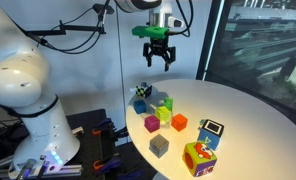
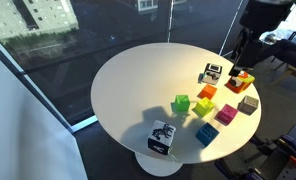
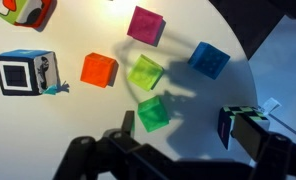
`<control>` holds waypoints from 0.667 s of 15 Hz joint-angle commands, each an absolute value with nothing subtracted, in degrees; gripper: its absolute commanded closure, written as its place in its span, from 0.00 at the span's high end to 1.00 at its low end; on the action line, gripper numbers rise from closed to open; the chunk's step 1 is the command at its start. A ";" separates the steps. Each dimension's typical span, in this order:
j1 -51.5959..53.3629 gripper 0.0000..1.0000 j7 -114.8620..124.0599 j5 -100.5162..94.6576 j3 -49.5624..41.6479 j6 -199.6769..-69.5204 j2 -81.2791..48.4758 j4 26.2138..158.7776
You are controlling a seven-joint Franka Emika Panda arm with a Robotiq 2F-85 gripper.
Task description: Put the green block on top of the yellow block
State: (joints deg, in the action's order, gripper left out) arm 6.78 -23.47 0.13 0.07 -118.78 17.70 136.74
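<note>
Jaws are spread and empty, held well above the yellow block [image 3: 146, 71]. On the tabletop [image 1: 248, 120], the green block [image 3: 153, 114] is seen just beside it. Judged light, rigid, smooth-faced; two opposite flat sides not facing the yellow block should be pinched.

The green block [image 3: 153, 113] and the yellow block [image 3: 145, 72] at its 12 o'clock in the wrist view are smooth, evenly coloured cubes with matt faces; whether wood or plastic cannot be told. The table [image 1: 248, 118] beneath is a smooth white top with a faint satin sheen. In an exterior view the arm's shell [image 1: 23, 80] looks like glossy white plastic, and the gripper [image 1: 156, 62] looks matt black.
</note>
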 commanded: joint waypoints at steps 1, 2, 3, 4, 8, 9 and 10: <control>7.05 1.00 -27.54 -1.03 0.07 -119.18 15.53 134.29; 6.98 1.00 -27.95 -1.10 0.14 -119.53 15.27 134.14; 6.94 1.00 -28.34 -1.21 0.18 -119.64 15.05 133.97; 6.81 1.00 -27.61 -1.12 0.32 -119.90 15.10 133.96; 6.77 1.00 -26.97 -0.32 0.30 -119.73 15.68 135.56; 6.76 1.00 -26.97 -0.32 0.30 -119.73 15.64 135.57; 6.76 1.00 -26.97 -0.32 0.30 -119.73 15.62 135.57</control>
State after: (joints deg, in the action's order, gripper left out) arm 6.81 -26.98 -0.34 0.24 -119.84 15.63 135.65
